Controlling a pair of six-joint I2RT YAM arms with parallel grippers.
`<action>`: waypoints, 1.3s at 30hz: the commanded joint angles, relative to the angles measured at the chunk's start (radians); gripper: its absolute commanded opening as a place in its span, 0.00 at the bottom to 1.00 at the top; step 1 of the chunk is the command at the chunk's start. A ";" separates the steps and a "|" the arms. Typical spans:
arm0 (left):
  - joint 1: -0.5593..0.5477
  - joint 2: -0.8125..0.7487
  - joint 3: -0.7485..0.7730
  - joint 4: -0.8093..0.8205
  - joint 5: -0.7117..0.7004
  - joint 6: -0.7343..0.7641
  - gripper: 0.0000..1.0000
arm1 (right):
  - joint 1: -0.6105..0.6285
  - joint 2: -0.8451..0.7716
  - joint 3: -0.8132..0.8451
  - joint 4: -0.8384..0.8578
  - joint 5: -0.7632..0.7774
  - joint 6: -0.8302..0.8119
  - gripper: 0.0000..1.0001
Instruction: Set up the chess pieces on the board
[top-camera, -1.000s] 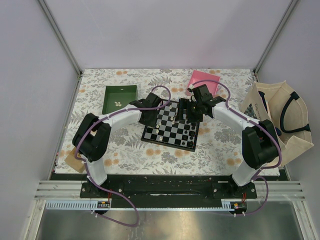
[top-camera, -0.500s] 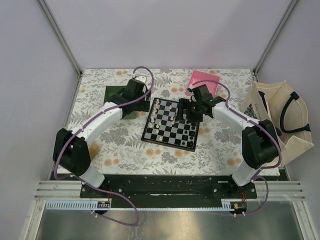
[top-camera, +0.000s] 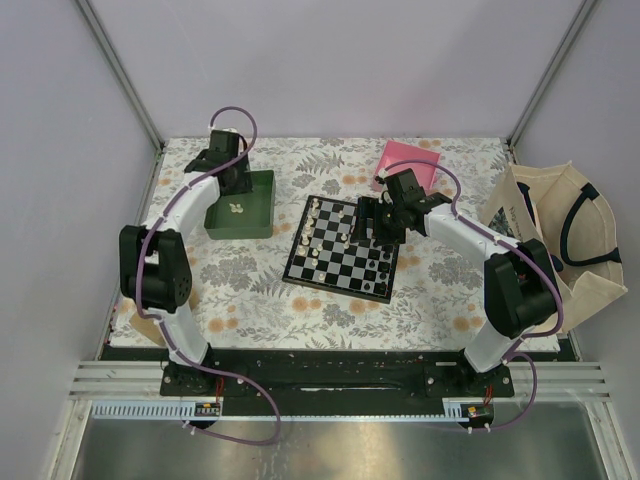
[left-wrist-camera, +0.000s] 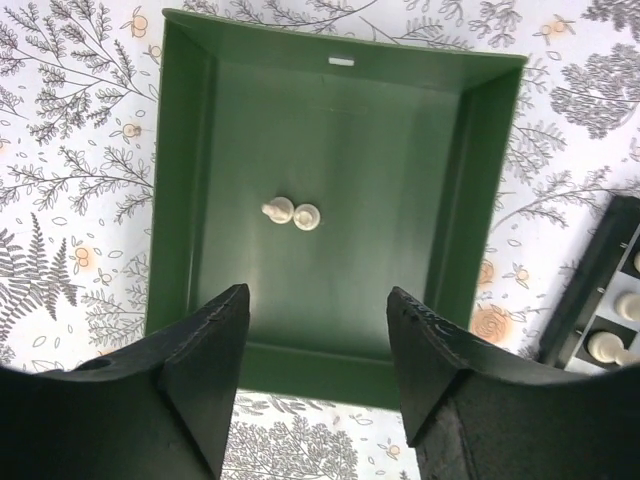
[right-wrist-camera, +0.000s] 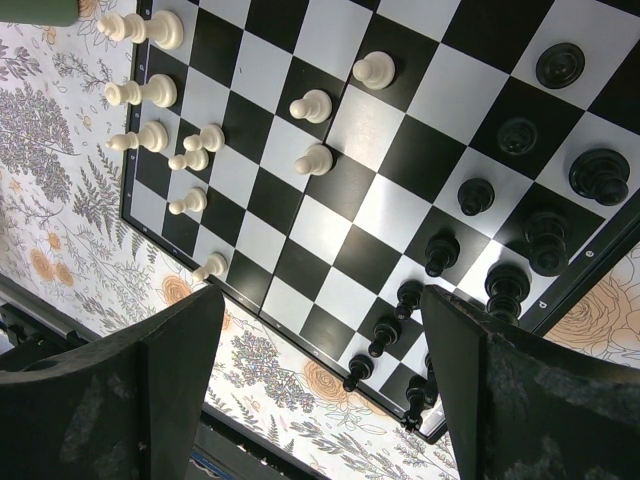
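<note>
The checkered board lies mid-table, with cream-white pieces on its left side and black pieces on its right. Two cream-white pieces lie in the green tray, which also shows in the top view. My left gripper is open and empty, hovering over the tray's near rim; in the top view it is at the tray's far left corner. My right gripper is open and empty above the board; in the top view it is over the board's far right part.
A pink box lies at the back right. A cream tote bag stands at the table's right edge. A small brown object sits at the left front. Grey walls enclose the floral tablecloth.
My left arm has swung from the board's far left corner leftward and back, ending over the green tray. The right arm has stayed still.
</note>
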 joint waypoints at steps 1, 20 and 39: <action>0.051 0.052 0.070 0.010 -0.012 -0.009 0.58 | -0.005 -0.011 0.026 0.010 -0.015 -0.003 0.89; 0.157 0.260 0.177 0.007 0.108 -0.097 0.49 | -0.005 0.007 0.039 -0.004 -0.015 -0.008 0.89; 0.157 0.322 0.201 -0.034 0.104 -0.152 0.43 | -0.005 0.015 0.046 -0.008 -0.017 -0.008 0.89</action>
